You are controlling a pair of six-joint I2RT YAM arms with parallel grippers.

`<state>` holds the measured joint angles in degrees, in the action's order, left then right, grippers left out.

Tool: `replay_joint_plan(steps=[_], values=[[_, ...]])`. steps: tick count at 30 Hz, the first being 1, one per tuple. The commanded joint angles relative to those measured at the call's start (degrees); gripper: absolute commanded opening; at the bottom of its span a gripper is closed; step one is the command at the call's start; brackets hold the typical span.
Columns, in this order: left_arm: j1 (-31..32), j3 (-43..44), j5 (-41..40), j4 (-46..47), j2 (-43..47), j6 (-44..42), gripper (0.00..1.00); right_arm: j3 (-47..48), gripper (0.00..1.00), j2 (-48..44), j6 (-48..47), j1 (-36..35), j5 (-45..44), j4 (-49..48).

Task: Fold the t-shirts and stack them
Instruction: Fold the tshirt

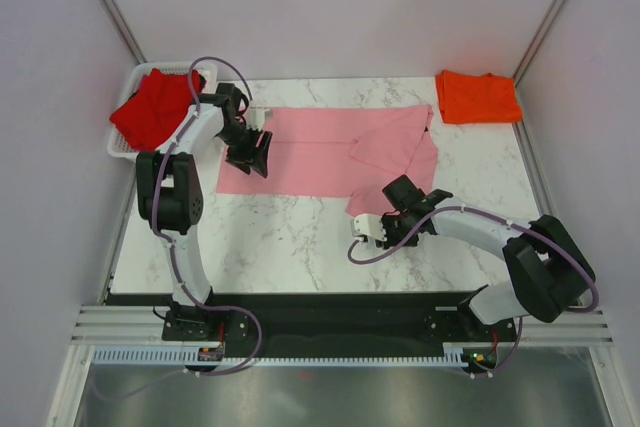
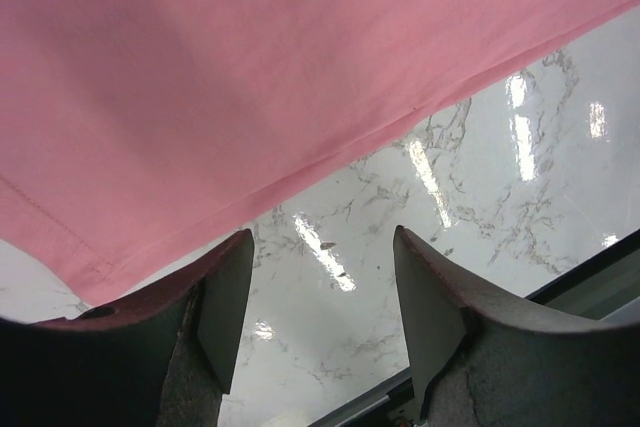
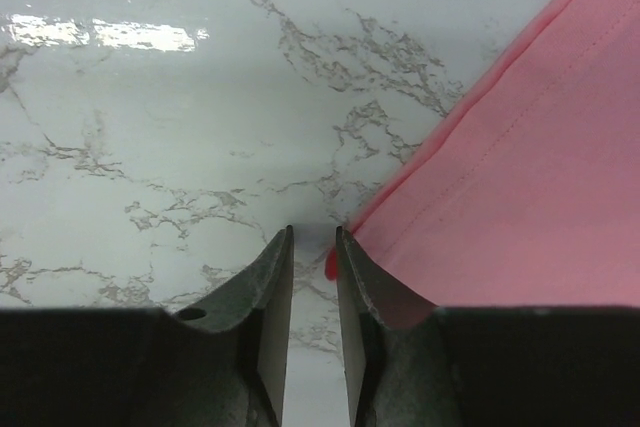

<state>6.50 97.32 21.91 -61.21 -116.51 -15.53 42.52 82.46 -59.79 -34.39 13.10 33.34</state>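
A light pink t-shirt [image 1: 320,147] lies spread on the marble table, its right part folded over. My left gripper [image 1: 255,152] hovers over the shirt's left edge. In the left wrist view the gripper [image 2: 320,277] is part open and empty, the pink shirt [image 2: 250,77] fills the top and its hem reaches the left finger. My right gripper [image 1: 398,192] is at the shirt's lower right edge. In the right wrist view the gripper [image 3: 313,237] has a narrow gap over bare marble, and the pink hem [image 3: 500,177] touches the outer right finger. An orange t-shirt [image 1: 477,97] lies folded at the back right. A deep red t-shirt [image 1: 155,107] sits in the basket.
A white mesh basket [image 1: 118,147] stands at the back left corner against the wall. Bare marble [image 1: 280,237] lies between the pink shirt and the near edge. Grey walls close in the left, right and back sides.
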Motion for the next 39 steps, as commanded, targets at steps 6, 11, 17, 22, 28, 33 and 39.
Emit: replay_joint_plan(steps=[6, 11, 17, 22, 28, 33, 39], values=[[-3.51, -4.94, -2.4, 0.3, 6.02, -1.26, 0.61, -0.34, 0.03, -1.58, 1.69, -0.24, -4.58, -0.92], [-8.07, -8.28, -3.37, 1.09, 6.65, -2.84, 0.45, 3.43, 0.0, -7.03, 4.67, -0.24, -3.79, 4.09], [-9.49, -10.48, -3.81, 3.11, 4.45, -2.93, 0.43, 5.91, 0.0, -8.1, 6.53, -0.24, -4.93, 5.94], [-9.84, -10.92, -4.95, 4.34, 2.95, -3.36, 0.45, 5.82, 0.23, -8.8, 7.67, -0.24, -5.9, 5.95], [-11.42, -11.19, -10.22, 6.1, 2.87, -2.67, 0.46, 3.97, 0.38, -8.98, 7.14, -0.24, -5.72, 5.94], [-13.0, -9.52, -11.89, 6.63, 0.41, -1.7, 0.47, 3.01, 0.39, -8.63, 6.36, -0.15, -5.63, 5.86], [-13.01, -7.23, -11.72, 6.63, -3.28, -1.35, 0.46, 2.39, 0.4, -8.28, 5.82, -0.15, -5.81, 5.42]])
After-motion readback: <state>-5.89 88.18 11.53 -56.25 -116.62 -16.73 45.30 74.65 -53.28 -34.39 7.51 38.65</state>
